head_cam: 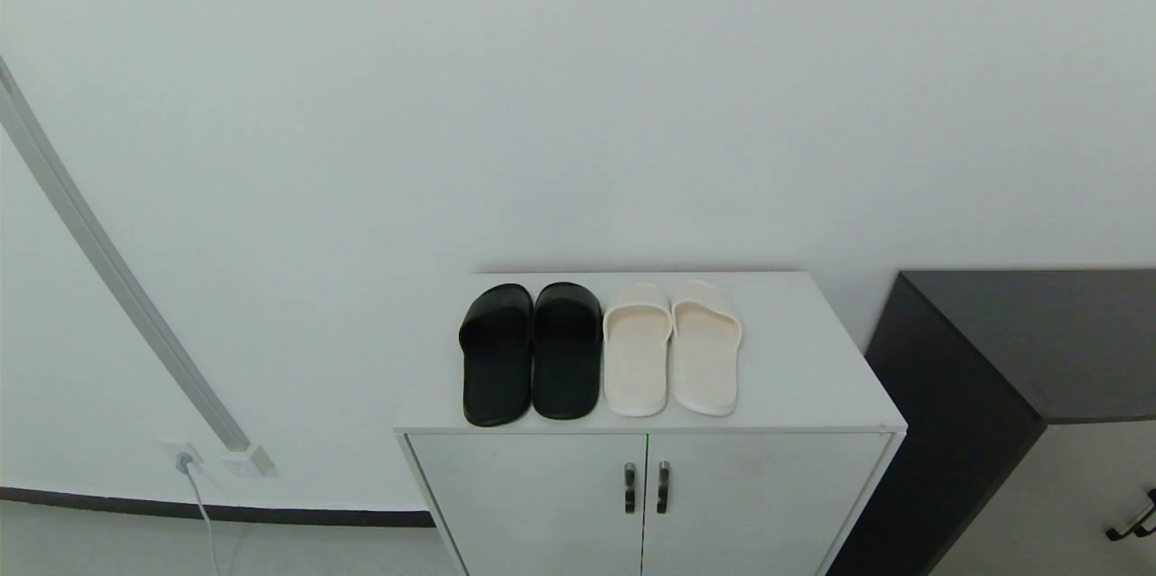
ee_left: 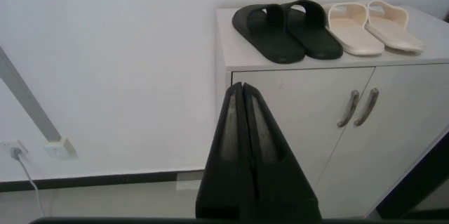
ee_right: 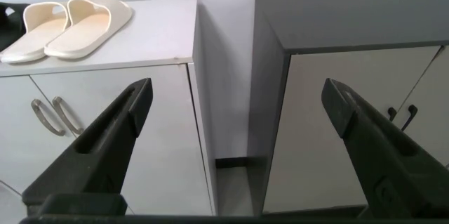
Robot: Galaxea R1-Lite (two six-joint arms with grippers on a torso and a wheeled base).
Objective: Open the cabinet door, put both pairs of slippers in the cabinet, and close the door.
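We see the white cabinet (head_cam: 813, 377) with both doors (head_cam: 542, 504) shut, so its inside is hidden and its lower part is cut off. A dark cabinet (head_cam: 948, 432) stands just to its right. On the white cabinet's top are the black slippers (head_cam: 497, 359), with the cream slippers (head_cam: 637, 359) just beside them on the right. The left gripper (ee_left: 243, 112) is in front of the cabinet, fingers pressed together. The right gripper (ee_right: 237, 90) is spread wide, holding nothing. Two handles (head_cam: 629, 487) flank the door seam.

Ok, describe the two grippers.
Left gripper: matte black, with two long flat fingers that taper to narrow tips, each with a recessed groove down its length. Right gripper: the same matte black, with wedge-shaped fingers slotted along the side.
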